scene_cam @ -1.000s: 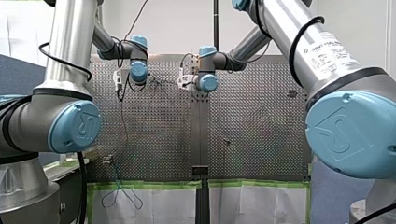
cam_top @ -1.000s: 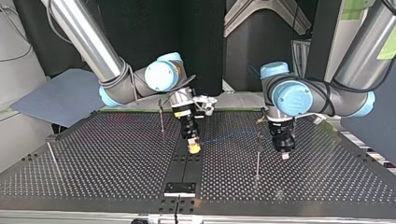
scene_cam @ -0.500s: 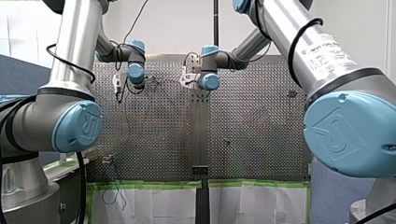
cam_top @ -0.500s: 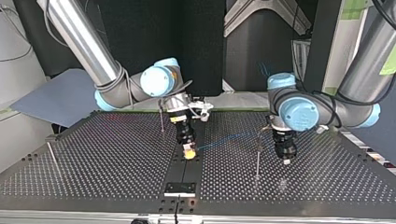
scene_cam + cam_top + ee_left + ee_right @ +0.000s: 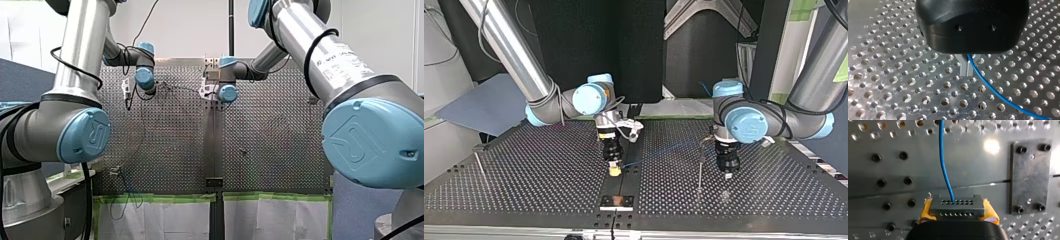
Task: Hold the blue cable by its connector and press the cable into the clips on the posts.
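Clamping grey connector (image 5: 957, 206) in right gripper (image 5: 958, 213), yellow pads (image 5: 926, 212) on both sides; pinching blue cable (image 5: 941, 142) between left gripper's (image 5: 967, 67) shut metal fingers (image 5: 964, 68).

Connector (image 5: 957, 206) in right hand (image 5: 957, 211), cable (image 5: 944, 170) ahead

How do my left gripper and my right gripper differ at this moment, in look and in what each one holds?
In look, my right gripper has yellow pads; my left gripper has bare metal fingers. The right one clamps the grey connector; the left one pinches the blue cable itself, further along. Both point down at the perforated table and both are shut.
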`<action>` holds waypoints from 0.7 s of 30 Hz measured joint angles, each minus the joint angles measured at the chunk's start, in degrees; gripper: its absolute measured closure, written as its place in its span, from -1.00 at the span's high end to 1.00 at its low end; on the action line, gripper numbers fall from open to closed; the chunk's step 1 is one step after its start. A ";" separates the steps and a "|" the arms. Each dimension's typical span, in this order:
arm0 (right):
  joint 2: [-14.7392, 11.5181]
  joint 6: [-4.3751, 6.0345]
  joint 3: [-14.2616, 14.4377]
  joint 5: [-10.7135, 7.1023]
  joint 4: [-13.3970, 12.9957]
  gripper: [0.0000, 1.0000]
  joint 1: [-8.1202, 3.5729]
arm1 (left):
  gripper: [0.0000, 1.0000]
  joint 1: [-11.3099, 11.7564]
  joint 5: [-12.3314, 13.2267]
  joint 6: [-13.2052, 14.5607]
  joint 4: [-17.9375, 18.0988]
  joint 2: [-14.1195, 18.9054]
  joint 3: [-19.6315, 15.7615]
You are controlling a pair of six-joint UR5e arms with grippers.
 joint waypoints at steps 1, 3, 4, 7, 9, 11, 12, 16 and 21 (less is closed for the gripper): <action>0.09 -0.04 -0.17 0.52 0.03 -1.00 -0.13 | -1.00 0.04 0.06 0.06 -0.38 -0.25 0.34; 0.18 -0.15 -0.32 1.37 0.06 -1.00 -0.31 | -1.00 0.09 0.12 0.54 -1.32 -0.99 1.24; 0.22 -0.29 -0.37 1.94 0.08 -1.00 -0.41 | -1.00 0.11 0.07 0.84 -1.73 -1.27 1.57; 0.30 -0.91 -0.44 3.50 0.09 -1.00 -0.57 | -1.00 0.20 -0.62 2.05 -3.23 -1.79 2.23; 0.32 -1.39 -0.49 4.44 0.10 -1.00 -0.59 | -1.00 0.31 -0.91 2.52 -4.37 -2.02 2.58; 0.33 -2.15 -0.58 5.54 0.15 -1.00 -0.61 | -1.00 0.39 -0.80 2.66 -5.51 -2.47 3.14; 0.35 -2.54 -0.63 6.03 0.21 -1.00 -0.61 | -1.00 0.42 -0.70 2.68 -6.06 -2.66 3.35; 0.40 -4.38 -0.78 8.23 0.81 -1.00 -0.62 | -1.00 0.46 -0.38 2.79 -8.19 -3.09 3.81; 0.42 -5.15 -0.80 10.74 1.11 -1.00 -0.57 | -1.00 0.51 -0.28 2.73 -9.01 -3.17 3.90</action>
